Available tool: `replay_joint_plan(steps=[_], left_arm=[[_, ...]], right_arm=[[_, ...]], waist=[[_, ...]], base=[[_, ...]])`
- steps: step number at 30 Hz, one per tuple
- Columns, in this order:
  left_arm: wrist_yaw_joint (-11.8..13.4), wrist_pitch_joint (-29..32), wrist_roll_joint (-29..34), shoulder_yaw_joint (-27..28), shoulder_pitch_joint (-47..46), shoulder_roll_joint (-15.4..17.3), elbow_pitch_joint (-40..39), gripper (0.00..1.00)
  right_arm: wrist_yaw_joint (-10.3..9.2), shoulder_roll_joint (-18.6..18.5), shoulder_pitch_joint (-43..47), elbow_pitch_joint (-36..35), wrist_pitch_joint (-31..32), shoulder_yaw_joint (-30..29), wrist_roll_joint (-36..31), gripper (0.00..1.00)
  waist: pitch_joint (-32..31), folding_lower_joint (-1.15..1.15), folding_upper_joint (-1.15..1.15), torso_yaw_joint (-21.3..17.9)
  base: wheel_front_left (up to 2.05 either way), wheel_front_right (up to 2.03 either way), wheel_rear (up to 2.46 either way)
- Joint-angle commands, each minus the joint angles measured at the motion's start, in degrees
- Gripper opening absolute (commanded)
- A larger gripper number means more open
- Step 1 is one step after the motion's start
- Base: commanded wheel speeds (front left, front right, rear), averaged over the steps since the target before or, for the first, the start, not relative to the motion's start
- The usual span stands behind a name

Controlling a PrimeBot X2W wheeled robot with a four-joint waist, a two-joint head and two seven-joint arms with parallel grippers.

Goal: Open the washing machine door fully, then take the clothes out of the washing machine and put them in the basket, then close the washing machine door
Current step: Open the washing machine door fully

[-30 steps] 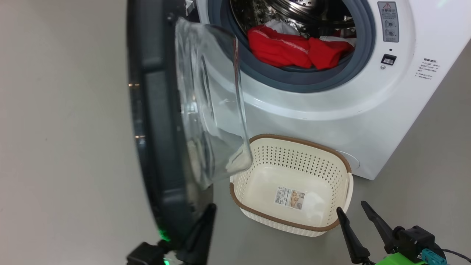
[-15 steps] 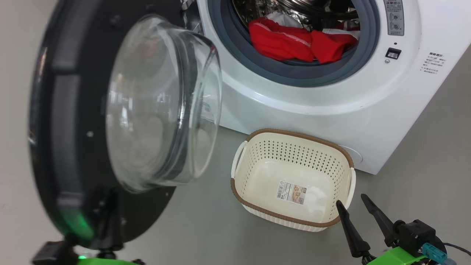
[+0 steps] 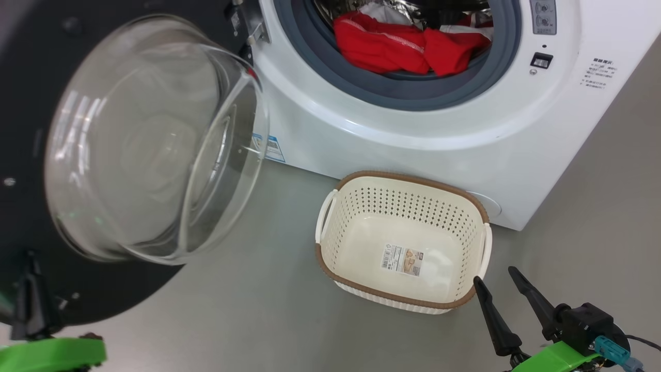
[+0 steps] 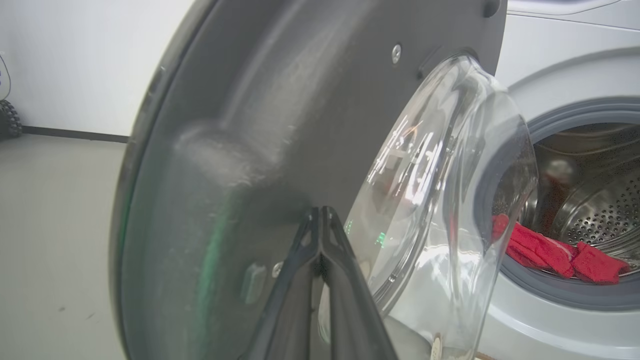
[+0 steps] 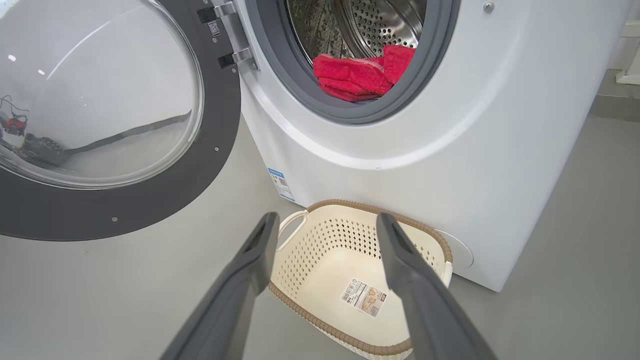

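The washing machine door [image 3: 129,289] stands swung wide to the left, its clear glass bowl [image 3: 155,139] bulging toward me. My left gripper [image 4: 320,210] is shut with nothing in it, its tips against the door's dark inner face [image 4: 225,125]; it also shows at the head view's lower left [image 3: 32,258]. Red clothes [image 3: 392,46] with some white fabric lie in the mouth of the white washing machine [image 3: 361,144]. The cream basket [image 3: 403,178] sits empty on the floor before the machine. My right gripper [image 3: 493,274] is open, just right of the basket [image 5: 325,240].
A grey rubber gasket [image 3: 413,98] rings the drum opening, and the perforated steel drum [image 4: 600,215] lies behind the clothes [image 4: 545,250]. The door's hinge [image 5: 235,55] sits at the opening's left. Grey floor [image 3: 268,299] spreads between door and basket. A blue label [image 3: 273,147] is on the machine's front.
The door has swung further open to the left, from edge-on to facing me, with my left gripper following it. The head view shifted a little. My right gripper stayed put.
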Motion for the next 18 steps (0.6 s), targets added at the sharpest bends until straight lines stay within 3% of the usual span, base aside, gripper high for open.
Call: replay_joint_plan(steps=[1, 8, 18], left_arm=[[-0.44, -0.54, 0.99, 3.41, -2.44, 1.92, -0.67, 0.0], [-2.02, -0.54, 3.98, 10.0, -8.46, 4.06, 5.34, 0.0], [-2.62, -0.54, 5.98, 13.63, -14.38, 8.01, 13.65, 0.0]], right_arm=[[0.43, -0.65, -1.89, -1.47, -0.53, 1.47, -0.62, 1.0], [0.43, -1.31, -2.81, -1.52, -0.53, 1.85, -0.74, 1.0], [0.43, -1.71, -3.51, -1.53, -0.54, 2.05, -0.88, 1.0]], waist=[[0.39, 0.0, 0.0, -0.2], [1.64, 0.0, 0.0, -0.98], [2.41, 0.0, 0.0, -1.9]], base=[[0.0, 0.0, 0.0], [0.0, 0.0, 0.0], [0.0, 0.0, 0.0]])
